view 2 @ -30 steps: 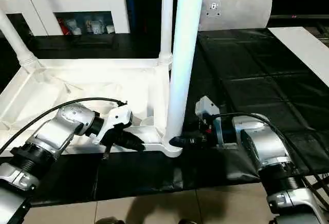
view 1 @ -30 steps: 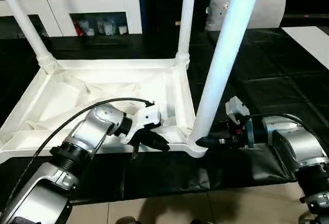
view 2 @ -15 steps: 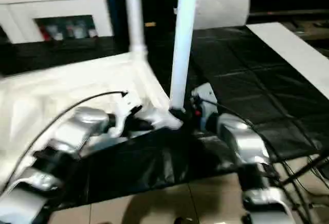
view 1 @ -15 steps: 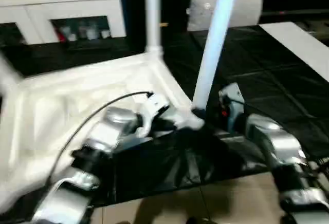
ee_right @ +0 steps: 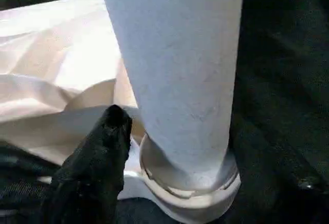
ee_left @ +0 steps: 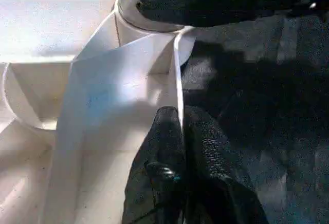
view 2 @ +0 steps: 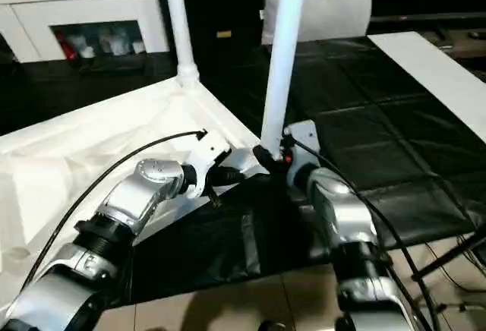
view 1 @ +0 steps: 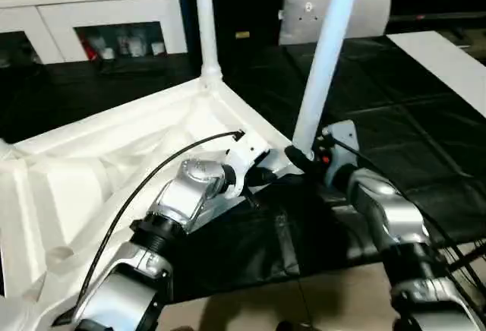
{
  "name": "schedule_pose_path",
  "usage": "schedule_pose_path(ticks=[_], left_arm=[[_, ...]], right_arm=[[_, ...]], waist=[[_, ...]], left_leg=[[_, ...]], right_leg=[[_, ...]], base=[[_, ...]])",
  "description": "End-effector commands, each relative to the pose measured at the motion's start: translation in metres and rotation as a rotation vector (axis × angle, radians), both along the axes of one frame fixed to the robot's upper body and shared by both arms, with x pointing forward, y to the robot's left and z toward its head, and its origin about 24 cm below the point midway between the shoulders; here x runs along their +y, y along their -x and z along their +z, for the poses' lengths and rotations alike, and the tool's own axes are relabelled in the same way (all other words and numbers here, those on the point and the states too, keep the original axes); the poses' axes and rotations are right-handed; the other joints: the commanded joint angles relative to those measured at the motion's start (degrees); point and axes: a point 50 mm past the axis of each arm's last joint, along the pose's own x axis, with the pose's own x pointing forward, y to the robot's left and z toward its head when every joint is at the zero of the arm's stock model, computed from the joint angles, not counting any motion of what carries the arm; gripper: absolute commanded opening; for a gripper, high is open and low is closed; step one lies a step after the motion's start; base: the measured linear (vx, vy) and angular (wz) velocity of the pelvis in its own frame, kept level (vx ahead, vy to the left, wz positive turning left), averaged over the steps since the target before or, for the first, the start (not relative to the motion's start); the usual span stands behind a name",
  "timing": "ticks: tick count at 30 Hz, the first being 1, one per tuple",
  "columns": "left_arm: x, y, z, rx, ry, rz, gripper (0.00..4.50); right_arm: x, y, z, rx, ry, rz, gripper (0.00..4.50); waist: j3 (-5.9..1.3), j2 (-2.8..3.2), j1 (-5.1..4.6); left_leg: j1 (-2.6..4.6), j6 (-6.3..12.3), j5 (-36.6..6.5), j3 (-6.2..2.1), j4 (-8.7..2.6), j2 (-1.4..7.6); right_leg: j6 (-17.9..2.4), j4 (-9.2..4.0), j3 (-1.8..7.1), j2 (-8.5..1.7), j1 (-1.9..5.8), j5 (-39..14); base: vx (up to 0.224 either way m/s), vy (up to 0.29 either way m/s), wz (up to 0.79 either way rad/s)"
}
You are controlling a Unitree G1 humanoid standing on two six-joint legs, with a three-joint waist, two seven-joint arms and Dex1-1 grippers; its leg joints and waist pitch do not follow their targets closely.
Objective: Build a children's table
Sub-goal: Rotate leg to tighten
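smooth white plastic table [view 1: 91, 171], glossy black mat [view 1: 395, 126]

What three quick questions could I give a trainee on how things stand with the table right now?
1. True or false: the table top lies with its ribbed underside facing up.
2. What is the left gripper shut on? A. the table top's rim; B. a table leg; C. the black floor mat.
3. Fill in: the number of legs standing upright in the table top's corner sockets is ___.

Key:
1. True.
2. A. The gripper's two black fingers pinch the thin rim wall near the corner.
3. Three: the near leg, with the right gripper at its base, the far leg, and the left one, now out of view.
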Motion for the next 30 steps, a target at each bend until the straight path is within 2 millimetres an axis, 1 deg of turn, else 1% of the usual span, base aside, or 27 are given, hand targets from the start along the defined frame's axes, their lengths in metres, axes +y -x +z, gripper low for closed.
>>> schedule_pose_path(ticks=[1, 2, 3, 4, 5, 6, 7, 8, 9, 10, 11, 12, 13, 15, 16, 17, 18, 19, 21, 22, 23, 24, 25, 26, 28, 29, 30], left_arm=[[0.001, 0.006, -0.003, -0.008, -0.029, -0.114, 0.0], [0.003, 0.008, -0.004, -0.009, -0.037, -0.15, 0.0], [0.005, 0.011, -0.004, -0.006, -0.045, -0.196, 0.0], [0.008, 0.014, -0.005, 0.0, -0.055, -0.233, 0.0], [0.01, 0.015, -0.006, 0.004, -0.062, -0.256, 0.0], [0.013, 0.016, -0.006, 0.007, -0.067, -0.284, 0.0], [0.017, 0.017, -0.006, 0.007, -0.072, -0.306, 0.0], [0.018, 0.017, -0.006, 0.007, -0.076, -0.316, 0.0], [0.02, 0.018, -0.005, 0.007, -0.078, -0.333, 0.0], [0.022, 0.019, -0.005, 0.01, -0.076, -0.357, 0.0], [0.024, 0.021, -0.004, 0.016, -0.071, -0.38, 0.0], [0.026, 0.023, -0.003, 0.027, -0.067, -0.412, 0.0], [0.031, 0.027, -0.003, 0.044, -0.072, -0.463, 0.0], [0.034, 0.028, -0.003, 0.052, -0.082, -0.487, 0.0], [0.037, 0.029, -0.003, 0.058, -0.095, -0.518, 0.0], [0.037, 0.029, -0.002, 0.06, -0.098, -0.529, 0.0], [0.04, 0.031, -0.001, 0.067, -0.106, -0.564, 0.0], [0.041, 0.032, -0.001, 0.072, -0.109, -0.582, 0.0], [0.042, 0.033, 0.0, 0.08, -0.116, -0.612, 0.0], [0.041, 0.034, 0.0, 0.081, -0.117, -0.623, 0.0], [0.041, 0.034, 0.0, 0.082, -0.118, -0.628, 0.0], [0.041, 0.035, 0.001, 0.083, -0.118, -0.639, 0.0], [0.041, 0.035, 0.001, 0.085, -0.119, -0.651, 0.0], [0.041, 0.035, 0.001, 0.085, -0.119, -0.651, 0.0], [0.04, 0.036, 0.002, 0.086, -0.119, -0.663, 0.0], [0.04, 0.036, 0.002, 0.086, -0.119, -0.663, 0.0], [0.04, 0.036, 0.002, 0.085, -0.117, -0.667, 0.0]], right_arm=[[-0.005, 0.008, -0.001, -0.004, 0.003, 0.073, 3.51], [-0.01, 0.01, 0.001, -0.01, 0.011, 0.099, 3.61], [-0.016, 0.014, 0.003, -0.009, 0.027, 0.138, 3.77], [-0.022, 0.018, 0.004, -0.014, 0.056, 0.185, 3.85], [-0.027, 0.021, 0.005, -0.014, 0.078, 0.217, 3.9], [-0.037, 0.025, 0.008, -0.011, 0.096, 0.25, 3.95], [-0.046, 0.028, 0.012, -0.012, 0.113, 0.274, 4.15], [-0.049, 0.029, 0.013, -0.013, 0.123, 0.284, 4.15], [-0.053, 0.031, 0.015, -0.015, 0.133, 0.295, 4.25], [-0.056, 0.032, 0.017, -0.017, 0.145, 0.306, 4.4], [-0.059, 0.033, 0.018, -0.016, 0.155, 0.316, 4.4], [-0.062, 0.036, 0.019, -0.012, 0.172, 0.344, 4.46], [-0.064, 0.041, 0.021, -0.018, 0.214, 0.422, 4.46], [-0.063, 0.043, 0.022, -0.019, 0.228, 0.466, 4.46], [-0.061, 0.045, 0.023, -0.016, 0.221, 0.52, 4.46], [-0.06, 0.046, 0.023, -0.013, 0.212, 0.54, 4.31], [-0.057, 0.047, 0.024, -0.001, 0.184, 0.605, 4.31], [-0.056, 0.048, 0.024, 0.004, 0.169, 0.635, 4.13], [-0.053, 0.048, 0.024, 0.007, 0.152, 0.665, 4.05], [-0.051, 0.047, 0.024, 0.011, 0.143, 0.686, 3.93], [-0.05, 0.047, 0.024, 0.013, 0.139, 0.695, 3.93], [-0.048, 0.047, 0.024, 0.018, 0.131, 0.717, 3.81], [-0.045, 0.048, 0.022, 0.03, 0.118, 0.745, 3.74], [-0.045, 0.048, 0.022, 0.03, 0.118, 0.745, 3.62], [-0.036, 0.046, 0.017, 0.053, 0.1, 0.795, 3.48], [-0.036, 0.046, 0.017, 0.053, 0.1, 0.795, 3.48], [-0.033, 0.046, 0.015, 0.058, 0.09, 0.821, 3.28]], waist=[[-4.01, -0.23, 0.72], [-3.91, 0.08, 0.79], [-4.05, -0.05, 0.91], [-4.1, 0.18, 1.15], [-4.02, 0.11, 1.29], [-4.01, 0.13, 1.47], [-3.88, 0.21, 1.99], [-3.84, 0.11, 1.97], [-3.84, 0.11, 2.05], [-3.74, 0.04, 2.01], [-3.74, 0.04, 2.01], [-3.58, 0.01, 1.93], [-3.7, 0.05, 2.09], [-3.68, 0.09, 2.15], [-3.67, 0.01, 2.23], [-3.61, 0.02, 2.21], [-3.6, 0.05, 2.24], [-3.63, -0.08, 2.3], [-3.65, -0.03, 2.36], [-3.77, -0.2, 2.57], [-3.77, -0.2, 2.57], [-3.77, -0.08, 2.79], [-3.77, -0.21, 2.83], [-3.76, -0.19, 2.83], [-3.85, -0.18, 2.86], [-3.85, -0.18, 2.85], [-3.87, -0.4, 2.88]], left_leg=[[-0.04, 5.62, -8.88, -0.25, -3.46, 1.27], [-0.06, 5.71, -8.43, -0.24, -3.47, 1.29], [-0.12, 5.95, -7.77, -0.29, -3.44, 1.37], [-0.16, 6.37, -6.91, -0.37, -3.44, 1.64], [-0.13, 6.61, -7.12, -0.25, -3.38, 1.67], [-0.02, 6.56, -7.38, -0.21, -3.39, 1.72], [0.12, 6.8, -8.38, -0.14, -3.45, 1.78], [-0.02, 6.7, -8.45, -0.09, -3.46, 1.73], [-0.02, 6.52, -8.73, -0.11, -3.48, 1.71], [-0.09, 6.18, -9.67, -0.13, -3.53, 1.58], [-0.09, 6.18, -9.67, -0.13, -3.53, 1.58], [0.03, 6.0, -10.49, -0.04, -3.56, 1.51], [0.07, 5.9, -10.47, -0.08, -3.52, 1.61], [-0.03, 6.17, -9.78, -0.11, -3.54, 1.69], [0.01, 6.4, -10.16, -0.1, -3.54, 1.68], [-0.05, 6.42, -10.3, -0.11, -3.55, 1.71], [0.05, 6.44, -10.56, -0.08, -3.55, 1.71], [0.0, 6.73, -10.86, -0.12, -3.55, 1.78], [0.1, 6.45, -10.84, -0.12, -3.53, 1.85], [0.19, 6.03, -10.41, -0.11, -3.52, 1.99], [0.19, 6.03, -10.41, -0.11, -3.52, 1.99], [0.21, 5.97, -10.4, -0.14, -3.51, 2.02], [0.17, 5.92, -10.64, -0.14, -3.54, 1.99], [0.12, 5.83, -10.7, -0.14, -3.54, 1.93], [0.07, 5.78, -10.36, -0.13, -3.46, 1.87], [0.08, 5.71, -10.31, -0.12, -3.43, 1.85], [0.02, 5.67, -9.97, -0.07, -3.43, 1.84]], right_leg=[[-6.87, -3.97, 3.36, -3.85, 3.48, -20.6], [-7.17, -3.82, 3.43, -3.8, 3.42, -19.77], [-7.44, -3.59, 3.47, -3.75, 3.54, -18.48], [-8.42, -3.05, 3.59, -3.7, 3.53, -15.85], [-9.12, -3.04, 3.62, -3.58, 3.46, -14.88], [-9.36, -2.99, 3.69, -3.67, 3.44, -14.74], [-9.7, -3.0, 3.75, -3.64, 3.45, -14.95], [-9.66, -2.97, 3.75, -3.59, 3.54, -15.07], [-9.62, -2.97, 3.69, -3.6, 3.59, -15.5], [-9.06, -3.23, 3.56, -3.75, 3.61, -17.7], [-9.06, -3.23, 3.56, -3.75, 3.61, -17.7], [-8.43, -3.66, 3.51, -3.74, 3.5, -20.06], [-8.18, -3.69, 3.56, -3.92, 3.57, -20.82], [-8.37, -3.56, 3.55, -3.75, 3.5, -20.19], [-8.42, -3.5, 3.47, -3.64, 3.45, -20.42], [-8.35, -3.56, 3.48, -3.66, 3.43, -20.66], [-8.33, -3.65, 3.45, -3.67, 3.37, -21.11], [-8.3, -3.63, 3.43, -3.71, 3.4, -21.97], [-8.29, -3.68, 3.49, -3.74, 3.29, -22.28], [-8.66, -3.55, 3.63, -3.81, 3.27, -21.62], [-8.66, -3.55, 3.63, -3.81, 3.27, -21.62], [-8.9, -3.4, 3.64, -3.78, 3.24, -21.32], [-8.91, -3.38, 3.63, -3.78, 3.26, -21.45], [-8.88, -3.36, 3.63, -3.79, 3.29, -21.63], [-8.93, -3.3, 3.6, -3.83, 3.3, -21.72], [-8.95, -3.31, 3.57, -3.82, 3.25, -21.82], [-8.7, -3.35, 3.65, -3.83, 3.3, -21.92]], base=[[0.0, 0.0, 0.0], [0.0, 0.0, 0.0], [0.0, 0.0, 0.0], [0.0, 0.0, 0.0], [0.0, 0.0, 0.0], [0.0, 0.0, 0.0], [0.0, 0.0, 0.0], [0.0, 0.0, 0.0], [0.0, 0.0, 0.0], [0.0, 0.0, 0.0], [0.0, 0.0, 0.0], [0.0, 0.0, 0.0], [0.0, 0.0, 0.0], [0.0, 0.0, 0.0], [0.0, 0.0, 0.0], [0.0, 0.0, 0.0], [0.0, 0.0, 0.0], [0.0, 0.0, 0.0], [0.0, 0.0, 0.0], [0.0, 0.0, 0.0], [0.0, 0.0, 0.0], [0.0, 0.0, 0.0], [0.0, 0.0, 0.0], [0.0, 0.0, 0.0], [0.0, 0.0, 0.0], [0.0, 0.0, 0.0], [0.0, 0.0, 0.0]])
